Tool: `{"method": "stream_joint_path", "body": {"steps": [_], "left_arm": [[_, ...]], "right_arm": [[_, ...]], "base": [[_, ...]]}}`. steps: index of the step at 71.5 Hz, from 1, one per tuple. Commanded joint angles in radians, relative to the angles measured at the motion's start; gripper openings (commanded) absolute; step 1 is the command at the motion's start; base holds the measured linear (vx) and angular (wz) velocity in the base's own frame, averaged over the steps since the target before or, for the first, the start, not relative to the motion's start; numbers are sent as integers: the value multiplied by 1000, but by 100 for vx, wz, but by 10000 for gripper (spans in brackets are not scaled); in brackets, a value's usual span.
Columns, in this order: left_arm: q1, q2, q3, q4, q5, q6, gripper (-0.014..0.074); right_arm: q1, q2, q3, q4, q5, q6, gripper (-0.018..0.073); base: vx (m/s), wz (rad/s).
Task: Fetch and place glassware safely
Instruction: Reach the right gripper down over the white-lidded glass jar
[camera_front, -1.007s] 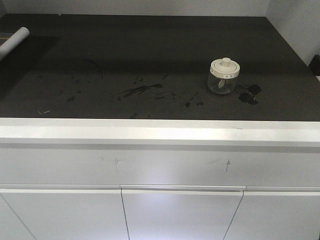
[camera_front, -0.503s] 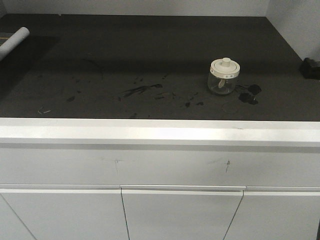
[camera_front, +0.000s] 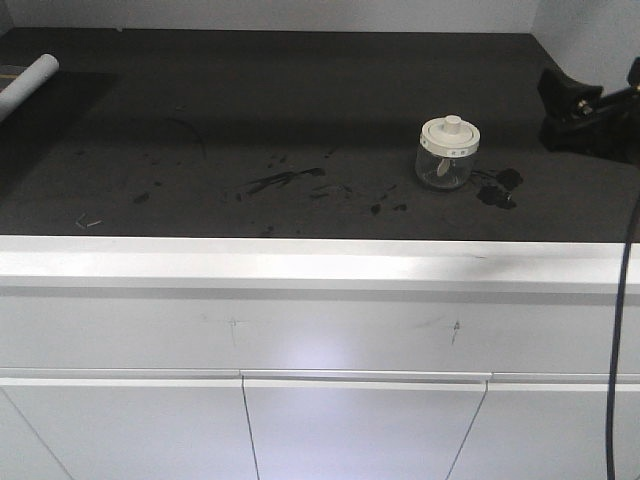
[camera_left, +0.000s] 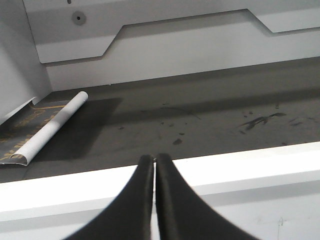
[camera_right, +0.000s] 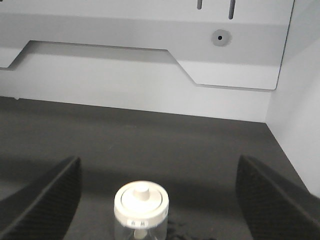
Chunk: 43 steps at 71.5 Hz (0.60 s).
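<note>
Jar (camera_front: 447, 152): upright on desk (camera_front: 300, 90), right side, lid on | right gripper (camera_right: 159, 167): jaws spread wide, empty, jar centred ahead | left gripper (camera_left: 154, 160): jaws pressed together, empty | advice: lower while advancing, grip glass body below lid.

**Colour rundown, pretty monochrome tbh**

Tabletop (camera_front: 300, 100) is matte charcoal, with black smears (camera_front: 285, 180) mid-frame and a glossier black blotch (camera_front: 498, 188) lower right of the jar (camera_front: 445, 168). The jar's glass is clear, and its lid (camera_front: 450, 133) is cream-white with tiny dark marks on the rim. The roll (camera_front: 28, 82) in the upper left is plain white and lies on a dark sheet (camera_left: 20, 132) with yellowish print. The cabinet fronts (camera_front: 360, 430) are white. Right fingers (camera_right: 50, 195) are black with a fine dotted texture, and left fingers (camera_left: 145, 200) are smooth black. There's a black cable (camera_front: 620, 330) on the right edge.
</note>
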Motion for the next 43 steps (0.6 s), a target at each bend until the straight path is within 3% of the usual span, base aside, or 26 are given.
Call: {"method": "stream_joint_path", "body": {"steps": [1,21,43], "left_arm": [[1,13,-29,-6,-70,-10,-7],[1,13,-29,-6,-70,-9,-7],[1,13,-29,-6,-70,-9,-7]], "right_arm": [[0,43,-92,-5,-71,8,603],[50,284,-294,-11,-71,7,571],[47,557,-527,-7,-79,12,571]], "base": [[0,0],[0,0],[0,0]]}}
